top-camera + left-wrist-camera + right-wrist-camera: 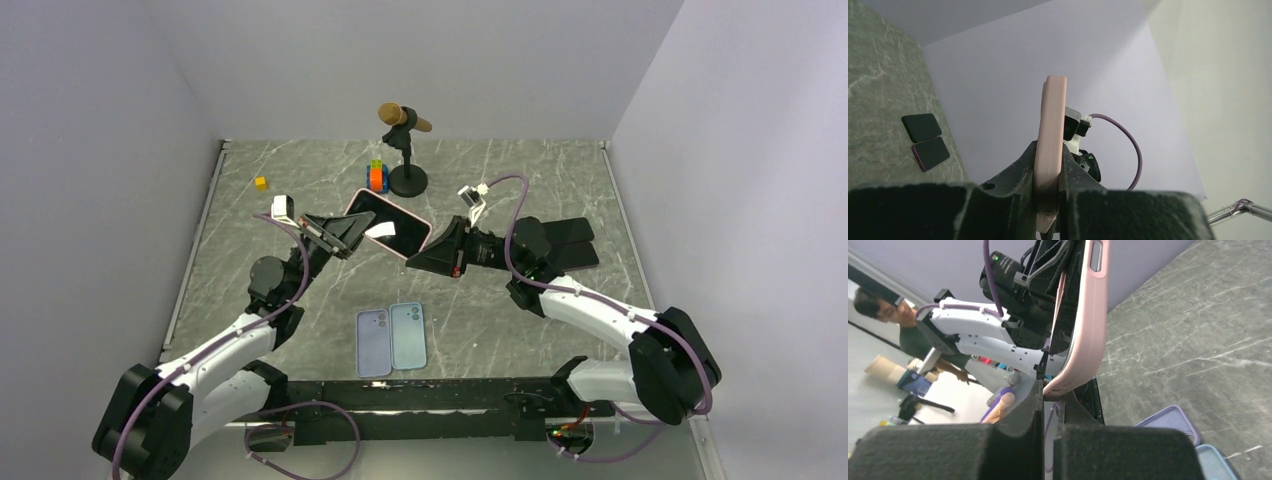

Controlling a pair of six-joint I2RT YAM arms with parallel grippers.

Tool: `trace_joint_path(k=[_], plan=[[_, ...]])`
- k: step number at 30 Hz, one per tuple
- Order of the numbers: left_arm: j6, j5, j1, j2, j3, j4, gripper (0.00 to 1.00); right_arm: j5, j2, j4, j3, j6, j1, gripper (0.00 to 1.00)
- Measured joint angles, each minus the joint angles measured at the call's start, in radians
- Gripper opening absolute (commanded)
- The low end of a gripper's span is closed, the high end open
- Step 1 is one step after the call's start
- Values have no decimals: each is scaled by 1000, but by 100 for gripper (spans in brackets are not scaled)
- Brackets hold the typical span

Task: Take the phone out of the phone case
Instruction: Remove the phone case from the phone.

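A pink phone case (pixel 392 226) with a dark-screened phone in it is held tilted above the middle of the table. My left gripper (pixel 343 232) is shut on the case's left end; in the left wrist view the case (pixel 1050 125) stands edge-on between the fingers of the left gripper (pixel 1048 172). My right gripper (pixel 428 256) meets the case's near right corner. In the right wrist view the case (pixel 1093 325) rises from the fingertips of the right gripper (pixel 1053 390), whose jaws are almost together on the corner's edge.
A lavender case (pixel 374 342) and a light blue case (pixel 407 335) lie side by side at the near centre. Two dark phones (pixel 572 243) lie at the right. A microphone on a stand (pixel 405 150), stacked toy blocks (pixel 376 177) and a yellow block (pixel 261 183) stand at the back.
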Motion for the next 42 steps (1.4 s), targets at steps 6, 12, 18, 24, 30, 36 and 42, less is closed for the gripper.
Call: trace_joint_path(k=[6,12,18,24,30,36,42], plan=[[-34,127,22,76,74,29,0,-77,-6,39,-2,-122,-14,0],[-83,257,42,187,152,121,0,-116,-43,22,5,-282,-26,0],[-160,277,41,200,162,156,0,-106,-95,-167,61,-500,-4,0],[-210,280,25,263,166,211,0,-33,-159,-391,93,-664,6,0],[-180,295,6,286,168,191,0,-11,-227,-509,84,-658,9,51],[3,481,-10,258,188,83,0,44,-292,-720,34,-595,13,64],[206,668,12,249,263,-45,0,4,-304,-913,75,-551,-19,60]])
